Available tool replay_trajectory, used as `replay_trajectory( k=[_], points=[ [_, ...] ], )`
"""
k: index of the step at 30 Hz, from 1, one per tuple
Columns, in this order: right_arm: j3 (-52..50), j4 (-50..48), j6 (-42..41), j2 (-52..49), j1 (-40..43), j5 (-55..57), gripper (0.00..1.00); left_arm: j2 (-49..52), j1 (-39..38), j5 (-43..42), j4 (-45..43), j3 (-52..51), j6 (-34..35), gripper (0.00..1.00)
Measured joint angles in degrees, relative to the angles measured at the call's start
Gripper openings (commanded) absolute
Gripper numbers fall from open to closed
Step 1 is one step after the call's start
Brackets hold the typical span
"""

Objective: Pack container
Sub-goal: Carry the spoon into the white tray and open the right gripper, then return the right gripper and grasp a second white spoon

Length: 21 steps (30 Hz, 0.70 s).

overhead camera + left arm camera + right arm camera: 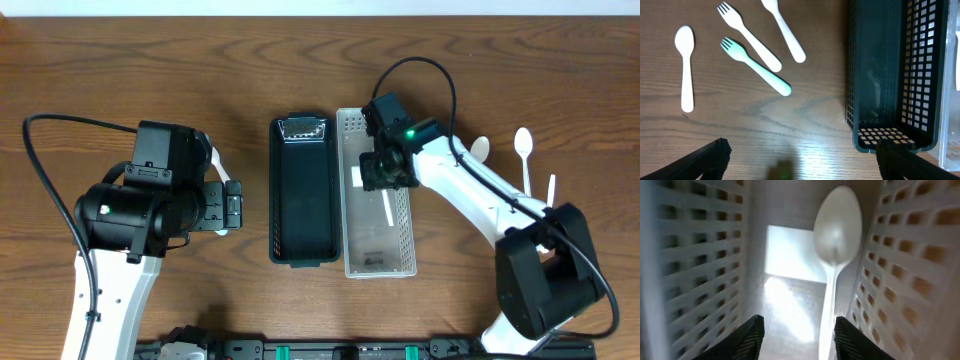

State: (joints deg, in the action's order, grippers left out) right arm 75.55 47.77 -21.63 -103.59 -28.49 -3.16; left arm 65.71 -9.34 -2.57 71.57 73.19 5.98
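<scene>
Right claw [799, 332]: jaws parted, gripping nothing, low inside white basket [380, 271] | white spoon [837, 227]: loose in that basket | left claw [801, 152]: wide open, empty | dark basket [275, 200]: appears empty | outstanding: mint fork [757, 67], table spoons [522, 145]; packing barely begun

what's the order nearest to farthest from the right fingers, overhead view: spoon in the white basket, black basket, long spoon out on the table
1. spoon, in the white basket, directly under the right fingers.
2. black basket, alongside, toward the left arm.
3. long spoon, on the table beyond the right arm, farthest.
</scene>
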Motion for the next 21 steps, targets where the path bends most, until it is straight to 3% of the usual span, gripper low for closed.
replay_trajectory(
  k=[9, 12, 21],
  points=[
    [15.30, 6.27, -0.35, 10.36, 3.76, 9.11, 0.52, 0.07, 0.00, 0.00, 0.00, -0.13, 0.00, 0.95],
    [16.96, 8.15, -2.82, 11.78, 9.20, 11.78, 0.62, 0.09, 0.00, 0.00, -0.02, -0.13, 0.00, 0.95],
    [16.85, 12.79, -6.21, -2.29, 23.19, 12.68, 0.68, 0.09, 0.00, 0.00, 0.00, -0.15, 0.02, 0.95]
  ],
)
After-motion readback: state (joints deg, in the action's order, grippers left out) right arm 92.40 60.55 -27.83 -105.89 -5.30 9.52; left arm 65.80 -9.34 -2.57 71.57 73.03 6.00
